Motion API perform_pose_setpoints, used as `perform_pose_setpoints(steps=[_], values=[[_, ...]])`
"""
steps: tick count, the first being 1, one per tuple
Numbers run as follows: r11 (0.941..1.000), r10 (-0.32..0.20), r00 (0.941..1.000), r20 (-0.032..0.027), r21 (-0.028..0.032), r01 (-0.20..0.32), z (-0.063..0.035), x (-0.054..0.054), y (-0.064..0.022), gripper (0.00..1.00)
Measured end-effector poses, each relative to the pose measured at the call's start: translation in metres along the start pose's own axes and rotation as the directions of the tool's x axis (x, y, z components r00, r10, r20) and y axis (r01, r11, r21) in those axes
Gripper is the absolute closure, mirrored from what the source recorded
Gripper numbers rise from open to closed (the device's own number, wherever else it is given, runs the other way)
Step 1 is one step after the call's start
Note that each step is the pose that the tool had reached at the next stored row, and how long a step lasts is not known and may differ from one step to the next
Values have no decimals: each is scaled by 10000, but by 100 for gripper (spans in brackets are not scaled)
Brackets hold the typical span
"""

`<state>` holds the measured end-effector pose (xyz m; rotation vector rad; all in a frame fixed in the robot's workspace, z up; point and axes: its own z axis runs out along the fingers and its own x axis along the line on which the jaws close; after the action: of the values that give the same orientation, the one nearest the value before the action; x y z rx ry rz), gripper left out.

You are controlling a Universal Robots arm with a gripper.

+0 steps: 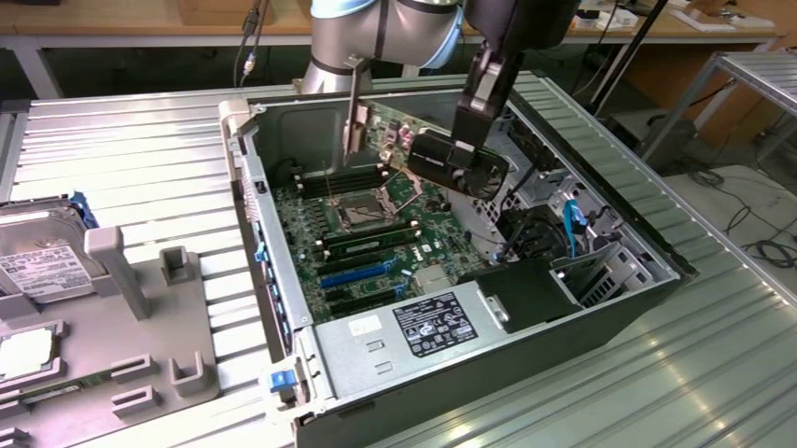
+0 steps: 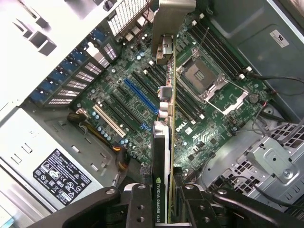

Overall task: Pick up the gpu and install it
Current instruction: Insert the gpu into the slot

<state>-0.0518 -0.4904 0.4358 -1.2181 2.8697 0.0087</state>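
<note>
You see the gpu (image 2: pixel 160 147) as a green board with a black cooler and a silver end bracket. The claw (image 2: pixel 164 192) is black. The motherboard (image 2: pixel 213 109) is dark green, carrying a bright blue slot (image 2: pixel 141 96). The power supply (image 1: pixel 373 359) is grey with a black label. The table (image 1: pixel 125 159) is ribbed silver.

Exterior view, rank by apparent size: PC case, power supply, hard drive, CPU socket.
1. PC case
2. power supply
3. hard drive, cut off at the picture's edge, so second versus third is unsure
4. CPU socket
</note>
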Motion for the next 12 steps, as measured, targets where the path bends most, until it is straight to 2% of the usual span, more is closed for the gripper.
perform_pose_setpoints(steps=[12], values=[[9987,-504,9987,1,-11,504,0,0,0,73]])
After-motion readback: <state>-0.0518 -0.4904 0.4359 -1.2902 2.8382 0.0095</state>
